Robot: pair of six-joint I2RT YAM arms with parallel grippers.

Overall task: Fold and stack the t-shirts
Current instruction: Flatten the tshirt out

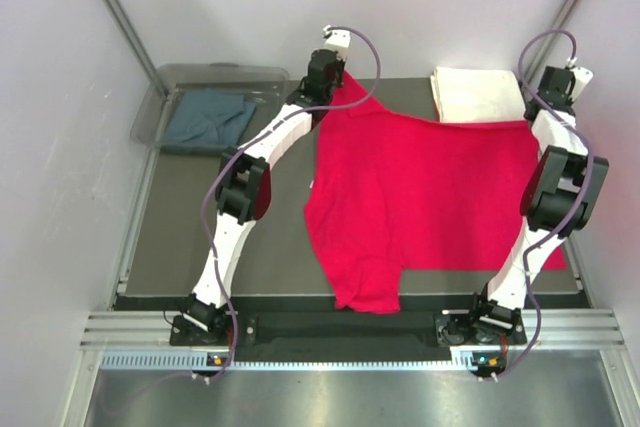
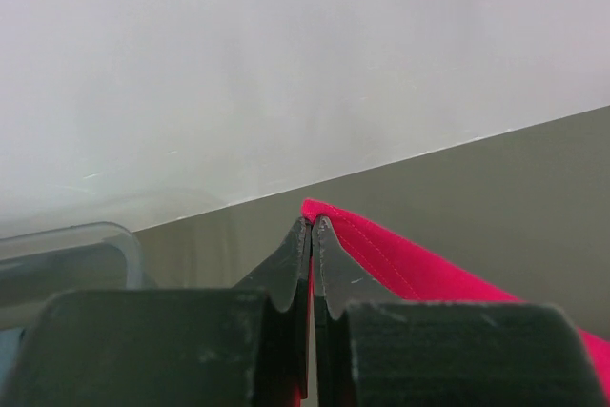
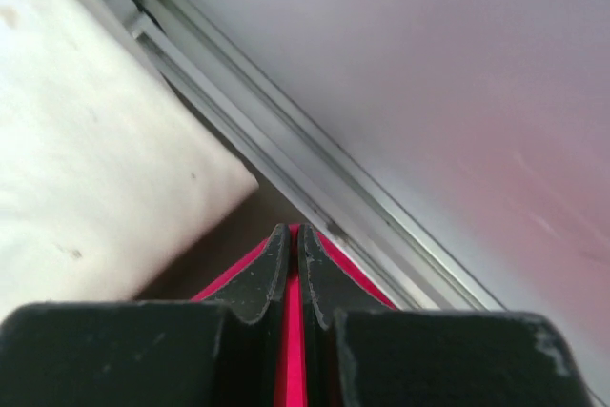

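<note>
Step looked like spreading red t-shirt (image 1: 430,187) | left gripper (image 2: 313,224), right gripper (image 3: 293,232) each pinched a far corner | next probably needed even tension.

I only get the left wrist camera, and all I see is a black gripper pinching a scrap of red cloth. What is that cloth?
Observer: From above, it is a red t-shirt spread across much of the table.
Operator: Is anything else holding it?
Observer: Yes. The right gripper is shut on its other far corner.
Operator: What is the clear box at my left edge?
Observer: A plastic bin with a blue-grey t-shirt lying in it.
</note>
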